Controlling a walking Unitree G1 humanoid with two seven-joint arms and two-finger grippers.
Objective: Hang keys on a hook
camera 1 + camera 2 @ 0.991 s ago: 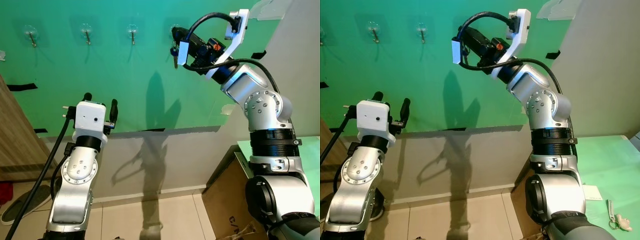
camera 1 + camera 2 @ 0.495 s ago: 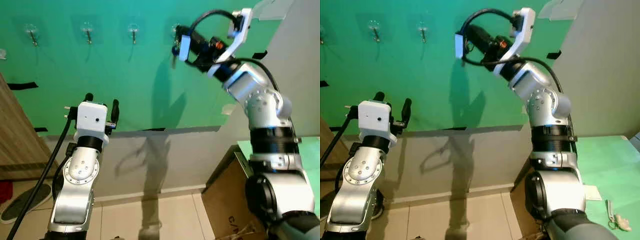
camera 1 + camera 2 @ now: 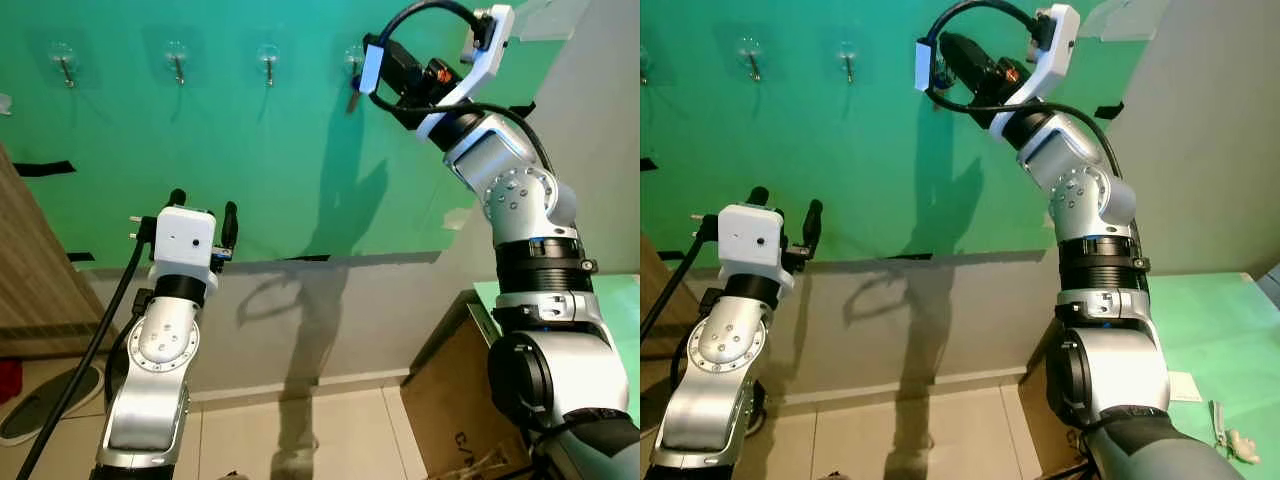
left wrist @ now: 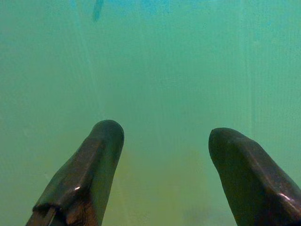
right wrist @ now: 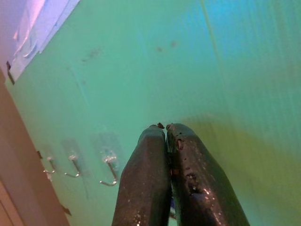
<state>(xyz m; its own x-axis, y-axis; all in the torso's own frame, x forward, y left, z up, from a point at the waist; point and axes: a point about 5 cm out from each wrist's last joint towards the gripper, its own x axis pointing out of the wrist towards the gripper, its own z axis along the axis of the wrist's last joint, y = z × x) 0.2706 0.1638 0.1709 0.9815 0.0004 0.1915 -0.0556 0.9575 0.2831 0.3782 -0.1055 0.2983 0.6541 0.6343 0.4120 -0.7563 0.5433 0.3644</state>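
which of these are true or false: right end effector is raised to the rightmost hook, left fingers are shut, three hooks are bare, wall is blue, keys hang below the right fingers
1. The right end effector is raised at the rightmost hook. True.
2. The left end effector has its fingers shut. False: they stand apart, facing the wall.
3. Three hooks to the left are bare. True.
4. The wall is blue. False: it is green.
5. The keys hang below the right fingers. True.
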